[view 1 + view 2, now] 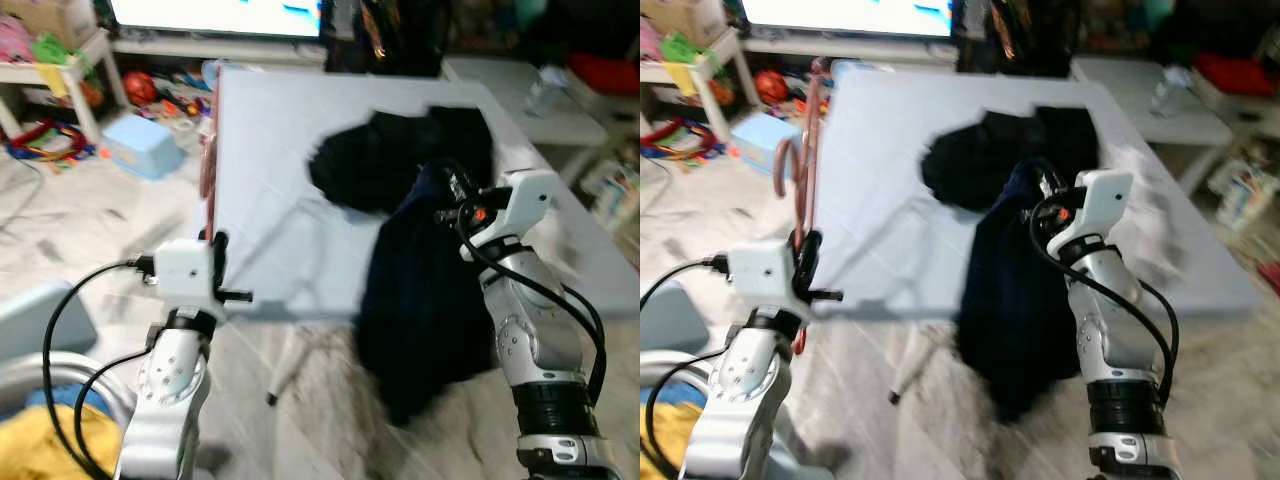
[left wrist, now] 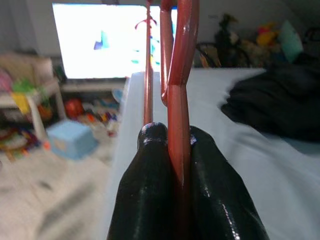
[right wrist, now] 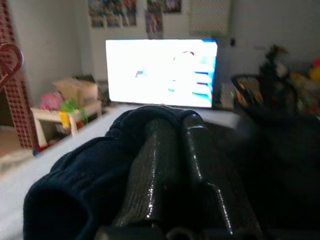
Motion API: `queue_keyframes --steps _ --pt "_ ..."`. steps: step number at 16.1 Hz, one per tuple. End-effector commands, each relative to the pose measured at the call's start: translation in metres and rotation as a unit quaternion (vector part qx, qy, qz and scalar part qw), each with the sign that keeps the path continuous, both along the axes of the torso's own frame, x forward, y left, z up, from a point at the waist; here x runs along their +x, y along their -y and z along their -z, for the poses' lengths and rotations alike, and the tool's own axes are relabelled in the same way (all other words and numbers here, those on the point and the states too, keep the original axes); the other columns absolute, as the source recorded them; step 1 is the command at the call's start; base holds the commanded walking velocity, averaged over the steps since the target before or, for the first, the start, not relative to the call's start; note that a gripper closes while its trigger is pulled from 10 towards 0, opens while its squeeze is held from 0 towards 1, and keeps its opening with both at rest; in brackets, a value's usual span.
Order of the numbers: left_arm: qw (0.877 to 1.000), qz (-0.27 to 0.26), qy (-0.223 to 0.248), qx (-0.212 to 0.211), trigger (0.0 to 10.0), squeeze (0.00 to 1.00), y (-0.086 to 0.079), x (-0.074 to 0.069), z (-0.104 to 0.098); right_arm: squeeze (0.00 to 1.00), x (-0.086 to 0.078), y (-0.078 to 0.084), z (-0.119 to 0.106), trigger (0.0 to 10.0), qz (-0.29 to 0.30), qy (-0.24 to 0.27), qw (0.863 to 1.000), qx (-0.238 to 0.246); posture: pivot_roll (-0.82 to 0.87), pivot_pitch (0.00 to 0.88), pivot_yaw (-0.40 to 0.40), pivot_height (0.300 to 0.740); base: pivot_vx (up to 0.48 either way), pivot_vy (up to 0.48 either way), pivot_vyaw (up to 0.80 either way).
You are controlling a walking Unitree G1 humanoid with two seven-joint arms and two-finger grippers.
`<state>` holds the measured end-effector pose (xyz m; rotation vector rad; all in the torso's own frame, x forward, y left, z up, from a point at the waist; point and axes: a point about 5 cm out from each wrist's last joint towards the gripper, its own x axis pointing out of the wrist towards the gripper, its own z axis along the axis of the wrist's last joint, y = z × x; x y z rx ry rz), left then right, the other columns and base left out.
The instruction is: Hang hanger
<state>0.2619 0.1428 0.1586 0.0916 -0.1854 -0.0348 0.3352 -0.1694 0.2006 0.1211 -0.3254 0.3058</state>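
My left gripper [image 1: 805, 257] is shut on a reddish-pink hanger [image 1: 810, 140], which it holds upright at the left edge of the pale blue table [image 1: 270, 190]. In the left wrist view both fingers [image 2: 150, 185] press on the hanger's bar [image 2: 178, 100]. Over the table's front right part, my right gripper [image 1: 450, 190] is shut on a dark navy garment [image 1: 420, 300], which droops over the front edge toward the floor. Dark cloth [image 3: 80, 190] bunches around the closed fingers [image 3: 165, 160]. A second black garment [image 1: 390, 155] lies heaped on the table behind it.
A bright TV screen [image 1: 215, 12] stands beyond the table, with toys and a light blue box [image 1: 145, 145] on the floor at left. A low white table [image 1: 560, 110] is at the right. A basket with yellow cloth [image 1: 50, 430] sits near my left side.
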Motion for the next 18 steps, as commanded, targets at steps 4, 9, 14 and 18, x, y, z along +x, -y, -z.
queue_keyframes --steps 4,9,14,18 --pt "1.0 0.002 -0.008 0.018 10.0 0.0 0.003 -0.001 0.005 0.0 0.017 -0.008 -0.028 0.0 0.003 0.032 0.999 0.036 0.07 0.084 -0.093 0.74 0.0 0.0 0.0" --pt "1.0 -0.001 -0.012 0.014 10.0 0.0 0.003 0.002 0.004 0.0 0.041 -0.048 -0.052 0.0 -0.026 0.047 0.998 0.046 0.11 0.07 -0.108 0.74 0.0 0.0 0.0" --pt "0.999 -0.005 -0.016 0.028 10.0 0.0 -0.004 0.003 0.005 0.0 0.057 -0.059 -0.038 0.0 -0.012 0.004 0.994 0.106 0.17 0.033 -0.086 0.74 0.0 0.0 0.0" --pt "1.0 -0.015 -0.013 0.022 10.0 0.0 -0.001 0.008 0.006 0.0 0.085 -0.066 -0.141 0.0 0.008 0.03 0.988 0.152 0.18 0.019 -0.117 0.74 0.0 0.0 0.0"
